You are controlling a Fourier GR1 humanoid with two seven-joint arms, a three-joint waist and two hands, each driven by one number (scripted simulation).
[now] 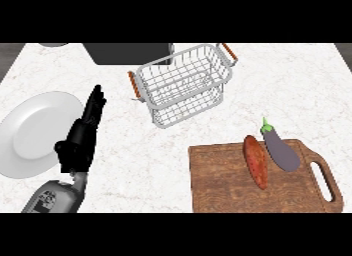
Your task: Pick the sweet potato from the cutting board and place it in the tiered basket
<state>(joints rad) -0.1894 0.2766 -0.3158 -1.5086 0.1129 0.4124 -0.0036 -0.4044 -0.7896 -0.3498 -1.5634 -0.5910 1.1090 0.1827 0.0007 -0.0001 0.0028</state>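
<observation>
Sweet potato (256,161) lies untouched on cutting board (231,192) beside eggplant (281,150), left hand (83,135) open w/ straight fingers, right hand unseen; should be gripped mid-length, then lifted to tiered basket (183,82)

Counter (142,165): white marbled top, spanning the view under and around the left hand's fingers (96,102).

Plate (27,137): white, round, lying flat on the counter. It sits just left of the fingers, and its right rim passes beneath them in the head view.

Dark box (127,53): grey-black, past the fingertips and slightly to their right, cut by the upper edge.

Pale round object (53,44): past the fingertips and to their left. Only a sliver shows, so its kind cannot be told.

Eggplant (281,149): dark purple with a green stem, lying on its side. It is well apart from the fingers, to their right, with the stem end pointing away from the robot.
</observation>
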